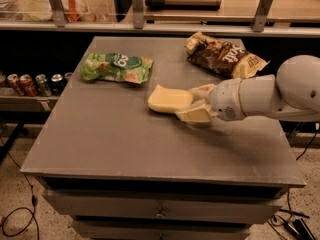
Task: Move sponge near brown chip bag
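While the sponge [167, 98] is clamped at its 3 o'clock end between the two fingers of the gripper [194, 103], the task looks only partly done. The gripper reaches in from the 3 o'clock side of the bench [100, 144] and grasps the sponge near the bench's middle, seemingly just above the surface. The brown chip bag [223, 57] lies toward 1 o'clock from the sponge, near the far edge, with a strip of bare bench between the two. The green snack bag [116, 67] sits at about 10 o'clock from the sponge, near it and not touching. By my judgement the pick-up is complete. What is left is a short carry toward 1 o'clock, a set-down just beside the brown bag, and the release.
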Controlling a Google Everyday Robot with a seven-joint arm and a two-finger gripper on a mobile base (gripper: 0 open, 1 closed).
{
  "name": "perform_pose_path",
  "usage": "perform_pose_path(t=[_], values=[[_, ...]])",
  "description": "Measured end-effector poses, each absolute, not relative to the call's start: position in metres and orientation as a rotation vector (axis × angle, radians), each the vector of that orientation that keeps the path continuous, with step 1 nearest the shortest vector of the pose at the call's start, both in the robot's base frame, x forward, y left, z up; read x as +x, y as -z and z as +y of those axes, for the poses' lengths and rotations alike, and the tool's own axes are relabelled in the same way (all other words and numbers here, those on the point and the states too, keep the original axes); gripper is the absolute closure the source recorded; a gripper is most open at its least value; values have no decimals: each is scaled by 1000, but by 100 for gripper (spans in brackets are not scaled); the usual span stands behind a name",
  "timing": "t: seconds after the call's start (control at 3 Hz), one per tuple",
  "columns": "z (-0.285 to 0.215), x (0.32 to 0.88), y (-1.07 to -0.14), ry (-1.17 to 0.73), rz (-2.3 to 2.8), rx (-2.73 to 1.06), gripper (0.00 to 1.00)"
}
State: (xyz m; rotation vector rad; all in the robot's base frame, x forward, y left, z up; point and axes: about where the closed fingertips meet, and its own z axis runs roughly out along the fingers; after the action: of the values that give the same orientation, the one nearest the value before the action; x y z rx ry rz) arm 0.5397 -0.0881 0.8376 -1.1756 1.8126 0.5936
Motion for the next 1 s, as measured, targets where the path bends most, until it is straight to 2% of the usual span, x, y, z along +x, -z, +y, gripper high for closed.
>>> perform_pose_path(t=[1.0], values=[[-150,615,-853,-481,1925,-910,100]])
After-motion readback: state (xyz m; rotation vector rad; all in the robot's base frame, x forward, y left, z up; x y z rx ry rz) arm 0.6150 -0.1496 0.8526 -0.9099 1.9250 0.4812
